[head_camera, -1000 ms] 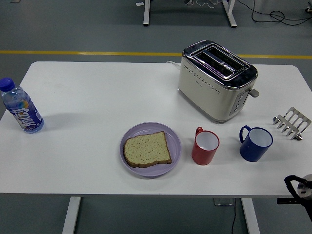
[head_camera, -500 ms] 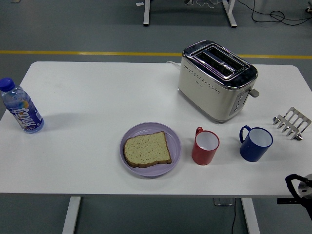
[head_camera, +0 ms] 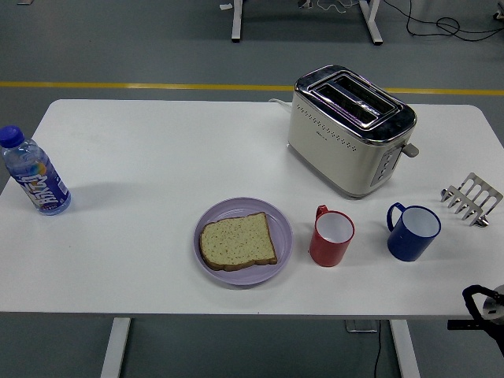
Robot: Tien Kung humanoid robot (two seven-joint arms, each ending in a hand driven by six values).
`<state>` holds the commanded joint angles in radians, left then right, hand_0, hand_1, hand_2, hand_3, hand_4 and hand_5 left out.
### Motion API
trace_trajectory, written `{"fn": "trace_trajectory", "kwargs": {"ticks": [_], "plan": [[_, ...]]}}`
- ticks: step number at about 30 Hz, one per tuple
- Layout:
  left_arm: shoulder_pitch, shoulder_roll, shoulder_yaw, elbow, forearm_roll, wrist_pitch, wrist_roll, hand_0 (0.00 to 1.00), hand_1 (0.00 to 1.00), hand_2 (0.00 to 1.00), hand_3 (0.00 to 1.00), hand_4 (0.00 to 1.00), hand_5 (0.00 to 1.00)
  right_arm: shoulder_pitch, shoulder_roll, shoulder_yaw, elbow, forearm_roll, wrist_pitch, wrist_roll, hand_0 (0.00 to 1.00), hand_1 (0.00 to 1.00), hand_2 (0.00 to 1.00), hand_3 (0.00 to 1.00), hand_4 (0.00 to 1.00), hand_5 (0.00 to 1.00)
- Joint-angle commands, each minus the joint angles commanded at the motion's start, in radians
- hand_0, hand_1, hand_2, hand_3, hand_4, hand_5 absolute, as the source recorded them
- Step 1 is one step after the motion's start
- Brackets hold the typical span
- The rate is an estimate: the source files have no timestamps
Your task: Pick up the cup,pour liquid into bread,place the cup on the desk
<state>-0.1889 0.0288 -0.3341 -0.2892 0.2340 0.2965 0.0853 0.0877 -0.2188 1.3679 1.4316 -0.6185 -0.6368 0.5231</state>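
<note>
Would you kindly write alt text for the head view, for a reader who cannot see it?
A white table holds a bread slice on a purple plate, with a red cup and blue cup to its right. Behind stands a toaster; a bottle sits far left, a toast rack far right.

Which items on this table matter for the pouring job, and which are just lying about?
Job: red cup or blue cup (unclear which), bread on purple plate.
Lying about: toaster, water bottle, toast rack.

Red cup (head_camera: pixel 331 239) beside bread (head_camera: pixel 238 241) on plate (head_camera: pixel 283 228)
</note>
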Motion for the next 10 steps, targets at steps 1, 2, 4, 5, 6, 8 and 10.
{"fn": "trace_trajectory", "kwargs": {"ticks": [1, 2, 4, 5, 6, 8, 10], "plan": [[0.001, 0.0, -0.003, 0.0, 0.005, 0.0, 0.002, 0.684, 0.692, 0.699, 0.551, 0.257, 0.998, -0.001, 0.0, 0.002, 0.0, 0.0, 0.0, 0.0, 0.659, 0.583, 0.671, 0.634, 0.706, 0.124], [0.002, 0.001, -0.006, 0.0, 0.012, 0.0, 0.004, 0.684, 0.692, 0.699, 0.551, 0.257, 0.998, -0.005, 0.001, 0.006, 0.001, -0.002, 0.0, 0.0, 0.659, 0.583, 0.671, 0.634, 0.706, 0.124], [0.005, 0.001, -0.009, 0.0, 0.017, 0.001, 0.005, 0.684, 0.691, 0.699, 0.552, 0.256, 0.998, -0.009, 0.003, 0.009, 0.001, -0.004, 0.001, 0.0, 0.655, 0.581, 0.67, 0.631, 0.7, 0.112], [0.007, 0.001, -0.012, 0.0, 0.021, 0.0, 0.006, 0.684, 0.691, 0.699, 0.552, 0.256, 0.998, -0.01, 0.004, 0.009, 0.0, -0.004, 0.001, 0.0, 0.655, 0.581, 0.67, 0.631, 0.7, 0.112], [0.009, 0.0, -0.014, -0.001, 0.026, 0.0, 0.008, 0.684, 0.691, 0.699, 0.552, 0.256, 0.998, -0.01, 0.005, 0.01, -0.001, -0.005, 0.002, -0.001, 0.655, 0.581, 0.67, 0.631, 0.7, 0.112], [0.012, 0.001, -0.019, -0.001, 0.038, -0.003, 0.012, 0.684, 0.691, 0.699, 0.552, 0.256, 0.998, -0.008, 0.008, 0.01, -0.003, -0.009, 0.003, -0.003, 0.655, 0.581, 0.67, 0.631, 0.7, 0.112], [0.013, 0.001, -0.022, -0.001, 0.046, -0.004, 0.015, 0.684, 0.691, 0.699, 0.552, 0.256, 0.998, -0.006, 0.008, 0.01, -0.003, -0.012, 0.004, -0.005, 0.655, 0.581, 0.67, 0.631, 0.7, 0.112]]}}
